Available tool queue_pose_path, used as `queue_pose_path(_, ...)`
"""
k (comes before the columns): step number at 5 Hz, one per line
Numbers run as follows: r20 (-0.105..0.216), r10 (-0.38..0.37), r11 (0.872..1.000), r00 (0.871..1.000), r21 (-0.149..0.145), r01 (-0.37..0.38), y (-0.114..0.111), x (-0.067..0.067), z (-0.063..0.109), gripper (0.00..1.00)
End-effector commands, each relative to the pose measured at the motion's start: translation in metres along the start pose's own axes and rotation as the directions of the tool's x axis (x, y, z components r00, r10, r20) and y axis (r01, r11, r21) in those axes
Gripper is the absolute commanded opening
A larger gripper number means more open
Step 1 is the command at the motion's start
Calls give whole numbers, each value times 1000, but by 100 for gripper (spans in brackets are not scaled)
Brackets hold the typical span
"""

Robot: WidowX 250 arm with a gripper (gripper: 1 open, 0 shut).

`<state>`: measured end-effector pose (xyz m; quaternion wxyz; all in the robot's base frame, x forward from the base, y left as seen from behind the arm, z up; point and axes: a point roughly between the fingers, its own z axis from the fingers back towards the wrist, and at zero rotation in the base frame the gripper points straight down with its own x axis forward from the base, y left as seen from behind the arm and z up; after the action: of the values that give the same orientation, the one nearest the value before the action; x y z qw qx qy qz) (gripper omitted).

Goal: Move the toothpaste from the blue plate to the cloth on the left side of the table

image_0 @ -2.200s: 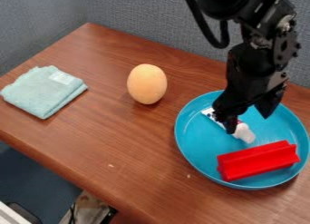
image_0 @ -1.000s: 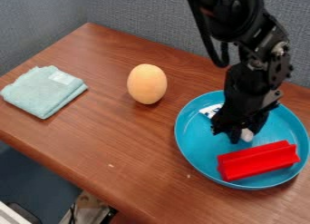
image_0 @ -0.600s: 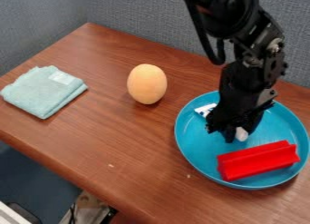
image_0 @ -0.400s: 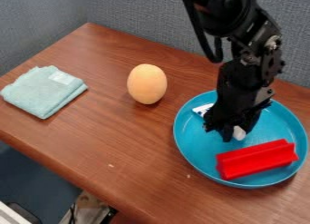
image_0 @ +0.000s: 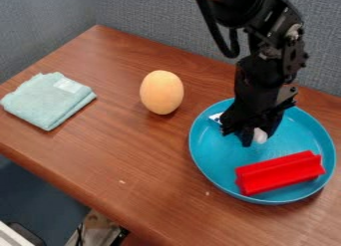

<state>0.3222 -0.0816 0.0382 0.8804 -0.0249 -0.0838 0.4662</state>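
Gripper point(image_0: 250, 131) clamped on toothpaste point(image_0: 256, 136), barely clear of blue plate point(image_0: 213, 155) beneath it. Carry left to cloth point(image_0: 47, 98) and release not yet done.

There is only one camera. It sits up high, off one corner of the brown wooden counter point(image_0: 107, 140), and looks down across it at a slant. It is fairly close, so the black robot arm point(image_0: 253, 31) gets cut off at the top
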Motion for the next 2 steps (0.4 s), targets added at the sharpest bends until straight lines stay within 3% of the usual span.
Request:
queue_pose_path(1,31,22,996,999,-83,-20,-12,14,29,0)
queue_pose_path(2,28,19,996,999,-87,-16,-11,15,33,0)
